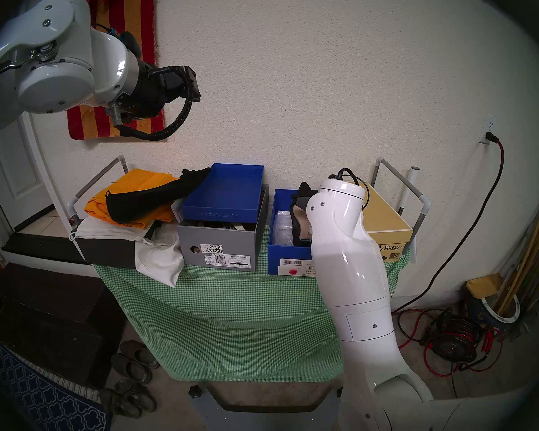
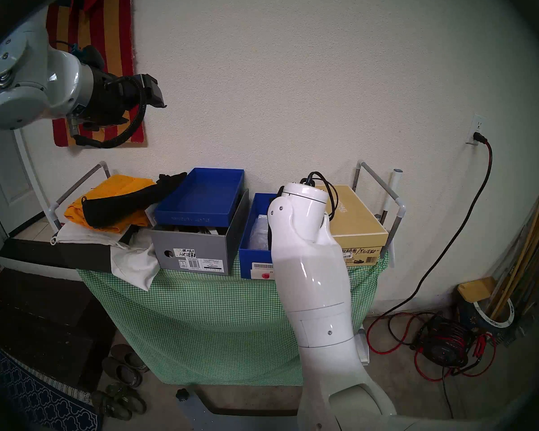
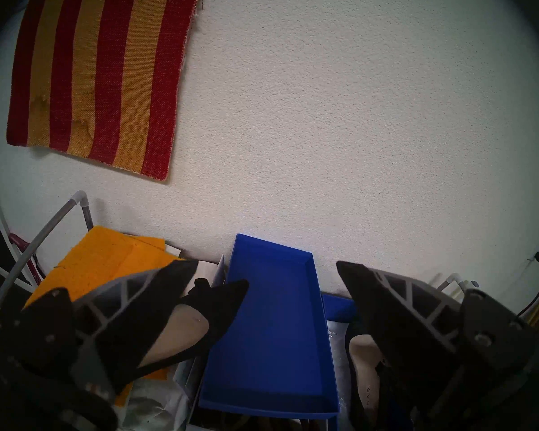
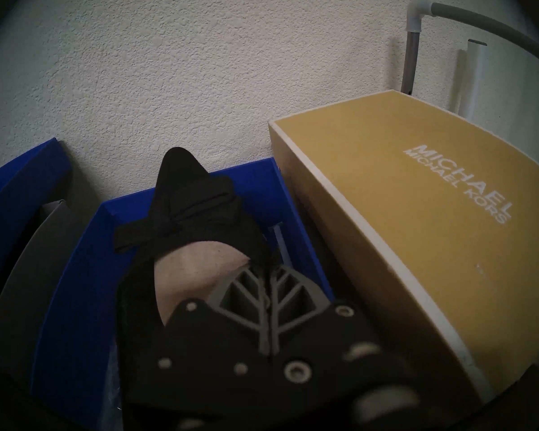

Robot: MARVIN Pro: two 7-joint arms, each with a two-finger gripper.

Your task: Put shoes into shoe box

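Note:
One black suede shoe (image 1: 147,200) with a toe bow lies on the orange cloth at the table's left and also shows in the left wrist view (image 3: 187,324). The other shoe (image 4: 187,222) stands toe-up inside the royal-blue shoe box (image 1: 280,256), its toe above the far wall. My right gripper (image 4: 269,275) is shut on this shoe's side rim, one finger over the beige insole. In the head views my right wrist hides that gripper. My left gripper (image 1: 193,85) hangs open and empty, high above the table's left side.
A blue lid (image 1: 227,191) rests upside down on the grey VIONIC box (image 1: 218,243), left of the shoe box. The gold MICHAEL box (image 4: 417,203) stands tight against its right side. A white dust bag (image 1: 159,256) drapes over the table's front left. Worn slip-ons (image 1: 134,368) lie on the floor.

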